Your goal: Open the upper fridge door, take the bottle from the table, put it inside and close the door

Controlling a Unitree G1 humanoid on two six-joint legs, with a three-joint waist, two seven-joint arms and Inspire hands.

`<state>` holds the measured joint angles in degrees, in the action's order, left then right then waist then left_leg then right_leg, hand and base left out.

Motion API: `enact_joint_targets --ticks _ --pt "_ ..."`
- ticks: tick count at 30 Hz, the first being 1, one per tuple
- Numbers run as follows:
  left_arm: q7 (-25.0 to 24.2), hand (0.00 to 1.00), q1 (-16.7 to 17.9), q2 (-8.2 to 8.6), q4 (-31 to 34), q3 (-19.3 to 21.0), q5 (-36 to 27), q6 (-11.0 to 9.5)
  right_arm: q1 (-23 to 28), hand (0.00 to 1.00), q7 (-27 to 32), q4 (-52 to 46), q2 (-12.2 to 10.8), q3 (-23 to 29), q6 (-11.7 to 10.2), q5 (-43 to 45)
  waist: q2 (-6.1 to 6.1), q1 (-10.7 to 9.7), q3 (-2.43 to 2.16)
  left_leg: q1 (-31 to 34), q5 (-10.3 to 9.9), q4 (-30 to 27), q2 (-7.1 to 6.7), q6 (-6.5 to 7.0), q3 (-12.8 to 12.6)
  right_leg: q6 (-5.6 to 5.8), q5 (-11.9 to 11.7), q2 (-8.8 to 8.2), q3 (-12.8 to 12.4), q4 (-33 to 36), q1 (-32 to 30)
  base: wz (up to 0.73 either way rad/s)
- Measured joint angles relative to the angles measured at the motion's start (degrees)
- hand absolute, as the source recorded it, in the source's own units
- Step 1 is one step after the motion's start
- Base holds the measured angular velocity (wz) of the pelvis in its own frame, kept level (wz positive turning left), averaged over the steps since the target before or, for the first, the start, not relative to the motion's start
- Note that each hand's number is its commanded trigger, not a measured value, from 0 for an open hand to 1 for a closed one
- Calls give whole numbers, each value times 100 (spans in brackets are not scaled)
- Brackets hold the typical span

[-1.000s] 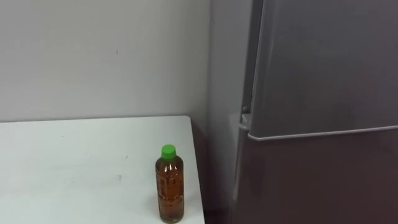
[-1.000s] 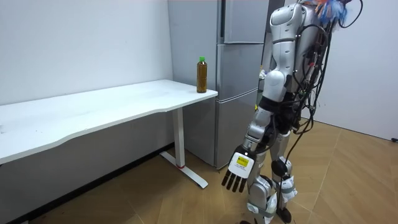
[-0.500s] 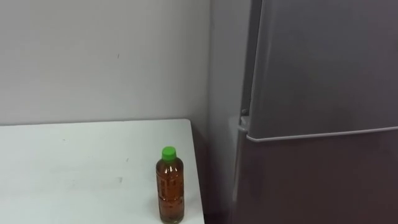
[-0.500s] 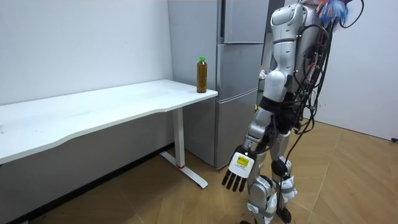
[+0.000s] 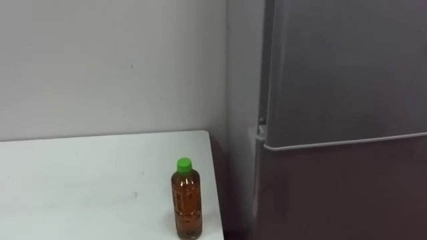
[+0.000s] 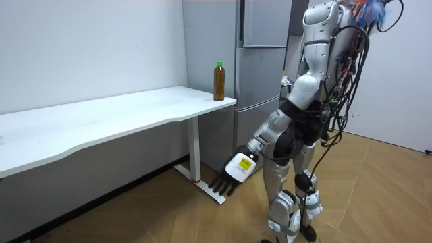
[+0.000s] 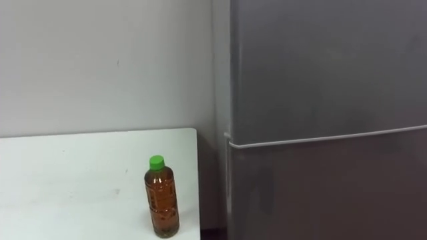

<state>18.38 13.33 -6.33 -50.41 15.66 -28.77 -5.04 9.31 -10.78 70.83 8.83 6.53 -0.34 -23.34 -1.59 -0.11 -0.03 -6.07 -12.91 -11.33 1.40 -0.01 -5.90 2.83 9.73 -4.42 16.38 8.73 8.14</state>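
A clear bottle (image 5: pixel 187 200) of amber drink with a green cap stands upright on the white table (image 5: pixel 80 180), close to its right edge; in the room view the bottle (image 6: pixel 219 82) is at the table's corner beside the fridge. The grey fridge's upper door (image 5: pixel 347 67) is closed, and a seam separates it from the lower door (image 5: pixel 340 193). In the room view I stand a step back from the fridge (image 6: pixel 260 74). My left hand (image 6: pixel 236 169) hangs low at knee height, fingers straight and holding nothing, well below and short of the bottle.
A plain light wall (image 5: pixel 107 67) runs behind the table. The table's white leg (image 6: pixel 196 152) and foot stand near my left hand. Wooden floor (image 6: pixel 378 196) spreads behind and to the room view's right of me.
My left arm has swung forward and up, toward the table leg. The eye view has shifted a little; the bottle and fridge have stayed put.
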Motion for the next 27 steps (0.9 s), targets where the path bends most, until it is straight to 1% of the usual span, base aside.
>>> enact_joint_targets --ticks 3,4,5,7,11,12,13,14,15,17,18,22,25,27 --pt "213 0 9 -4 450 -72 -114 -75 69 0 1 -132 14 -14 -37 -10 -56 1 2 2 0 3 0 0 6 -1 5 1 2 3 5 0" --pt "250 0 8 -3 511 -82 -131 -104 80 0 2 -146 16 -21 -46 -16 -66 3 2 2 0 7 0 0 6 -2 6 2 -2 3 4 0" --pt "333 0 15 -4 693 -90 -245 -127 100 0 9 -178 18 -22 -60 -17 -87 2 4 2 1 11 1 0 3 -3 7 5 -10 1 -2 0" --pt "491 0 11 -8 967 -82 -328 -144 102 0 17 -196 24 -19 -73 -2 -99 -7 3 5 2 27 2 -2 -1 -6 9 10 -46 2 -17 -2" --pt "849 0 2 -15 1557 -6 -322 -337 102 0 36 -220 25 10 -150 164 -83 19 -14 39 10 45 0 -8 -12 -10 14 11 -67 15 -75 -4" --pt "974 0 1 -39 1711 -2 -323 -412 106 0 70 -228 24 37 -172 200 -69 26 -21 43 10 48 0 -8 -15 -10 14 11 -66 22 -72 -3" --pt "1023 0 1 -60 1808 0 -326 -423 109 0 84 -226 24 48 -184 217 -79 25 -26 41 10 48 -1 -8 -14 -10 13 11 -70 19 -65 0" --pt "1108 0 1 -109 1994 0 -327 -444 137 0 89 -226 24 50 -238 233 -59 40 -28 32 10 49 -1 -8 -14 -10 13 11 -74 13 -52 0" --pt "1182 0 -2 -149 2164 1 -328 -510 171 0 91 -227 24 50 -284 229 -66 44 -16 22 10 49 -1 -8 -14 -10 13 11 -71 9 -39 0" --pt "1299 0 -21 -201 2358 3 -327 -609 203 0 90 -228 24 49 -288 216 -54 52 -17 -10 9 60 -1 -8 -14 -9 14 12 -67 6 -17 0" --pt "1375 0 -40 -236 2436 4 -328 -651 202 0 88 -229 24 48 -288 152 -71 58 -9 -51 8 81 -1 -9 -11 -7 15 12 -59 2 15 0" --pt "1645 0 -36 -241 2908 116 -432 -667 256 0 82 -230 24 49 -286 111 -64 61 -7 -124 5 96 -3 -11 8 -8 34 12 -62 5 38 0" --pt "1862 0 -16 -240 3276 232 -555 -755 296 0 86 -318 24 48 -276 116 -65 66 -9 -136 5 103 -4 -12 -1 -7 44 13 -70 12 44 0" --pt "2020 0 41 -240 3668 304 -640 -792 447 0 114 -546 23 45 -277 120 -70 103 -12 -141 5 96 -5 -12 10 -8 44 13 -80 16 45 0"
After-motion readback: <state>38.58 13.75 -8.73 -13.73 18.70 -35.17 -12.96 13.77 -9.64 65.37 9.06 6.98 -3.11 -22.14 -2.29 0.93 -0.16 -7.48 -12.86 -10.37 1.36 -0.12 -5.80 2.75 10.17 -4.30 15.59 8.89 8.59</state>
